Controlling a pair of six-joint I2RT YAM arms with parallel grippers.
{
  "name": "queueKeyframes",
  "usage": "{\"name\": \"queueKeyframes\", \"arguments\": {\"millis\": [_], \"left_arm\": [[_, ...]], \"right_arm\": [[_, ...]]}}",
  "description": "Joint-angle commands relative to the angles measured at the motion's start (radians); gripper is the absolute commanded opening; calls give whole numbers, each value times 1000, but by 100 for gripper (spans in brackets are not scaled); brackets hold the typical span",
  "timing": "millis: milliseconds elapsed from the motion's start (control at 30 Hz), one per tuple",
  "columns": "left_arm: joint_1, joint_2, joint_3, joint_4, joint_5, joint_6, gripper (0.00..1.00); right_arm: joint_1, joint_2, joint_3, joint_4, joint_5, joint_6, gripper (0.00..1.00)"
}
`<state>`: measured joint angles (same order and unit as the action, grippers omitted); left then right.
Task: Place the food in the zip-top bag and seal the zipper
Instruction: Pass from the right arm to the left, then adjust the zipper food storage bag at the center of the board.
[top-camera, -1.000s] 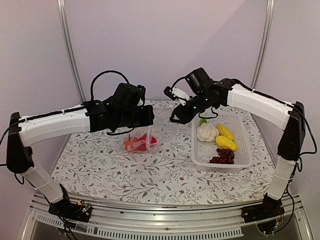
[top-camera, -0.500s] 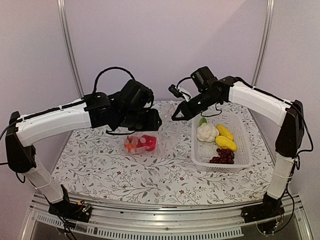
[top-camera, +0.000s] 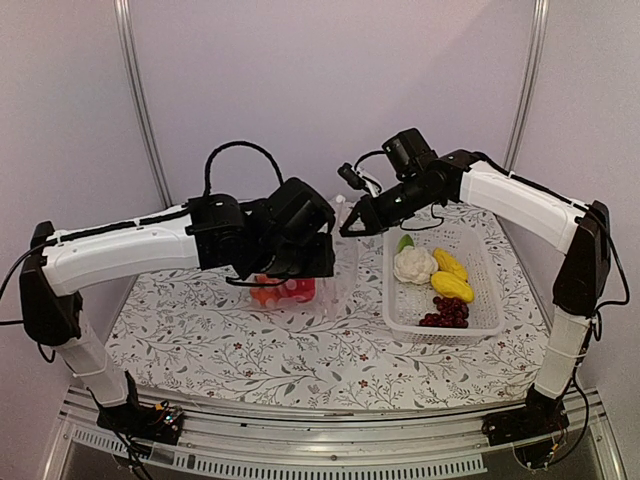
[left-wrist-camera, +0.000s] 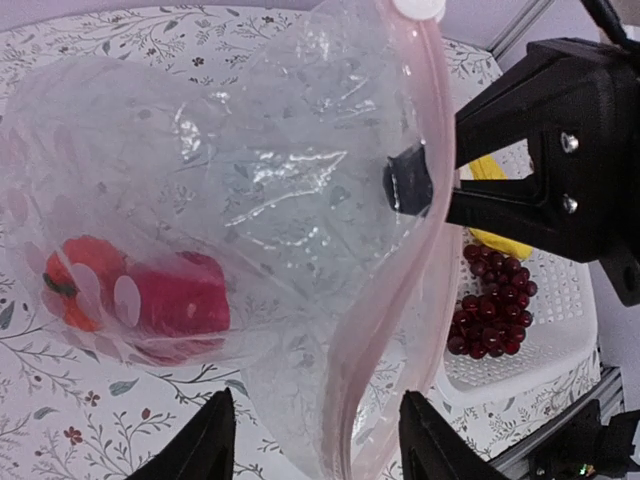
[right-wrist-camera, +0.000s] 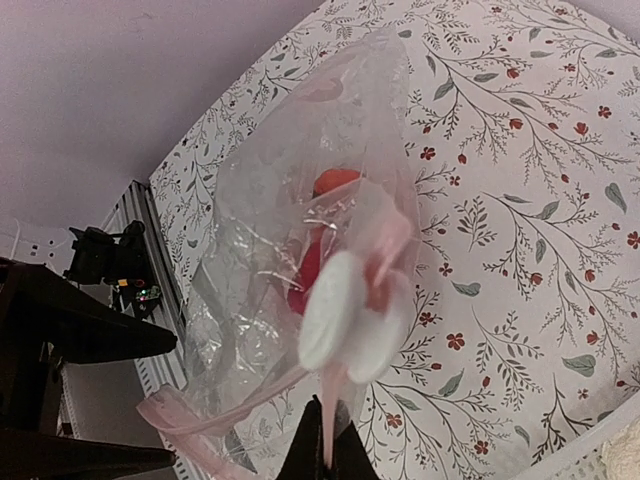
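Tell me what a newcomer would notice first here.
The clear zip-top bag hanging mid-table, with a red pepper and an orange pumpkin bunched in its bottom. The right gripper pinches its pink zipper at the top. At right, a white basket holds cauliflower, yellow pieces and dark grapes.

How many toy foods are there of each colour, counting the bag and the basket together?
Orange pumpkin: 1
Red pepper: 1
White cauliflower: 1
Yellow pieces: 2
Dark red grape bunch: 1
Green piece: 1
Total: 7
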<state>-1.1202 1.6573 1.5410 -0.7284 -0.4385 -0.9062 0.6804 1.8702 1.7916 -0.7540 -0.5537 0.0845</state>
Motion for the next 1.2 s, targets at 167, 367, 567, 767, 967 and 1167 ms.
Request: {"name": "queueKeyframes", "arguments": {"millis": [167, 367, 567, 767, 967, 1167], "left_arm": [[-63, 113, 83, -107, -147, -119, 51], [-71, 128, 78, -124, -156, -136, 38], [-78, 73, 50, -126, -234, -127, 0], [-12, 17, 53, -132, -290, -20, 0], [61, 0, 36, -109, -227, 135, 0], [80, 13, 45, -87, -202, 224, 0]], "right_arm": [[-14, -45, 7, 27, -4, 44, 0], [-38, -41, 0, 33, -18, 56, 0], [-41, -50, -51, 47, 1, 11, 0], [-41, -90, -85, -20, 32, -143, 20], [-83, -189, -106, -106, 119, -300, 57], [-252, -260, -222, -123, 66, -357, 58]]}}
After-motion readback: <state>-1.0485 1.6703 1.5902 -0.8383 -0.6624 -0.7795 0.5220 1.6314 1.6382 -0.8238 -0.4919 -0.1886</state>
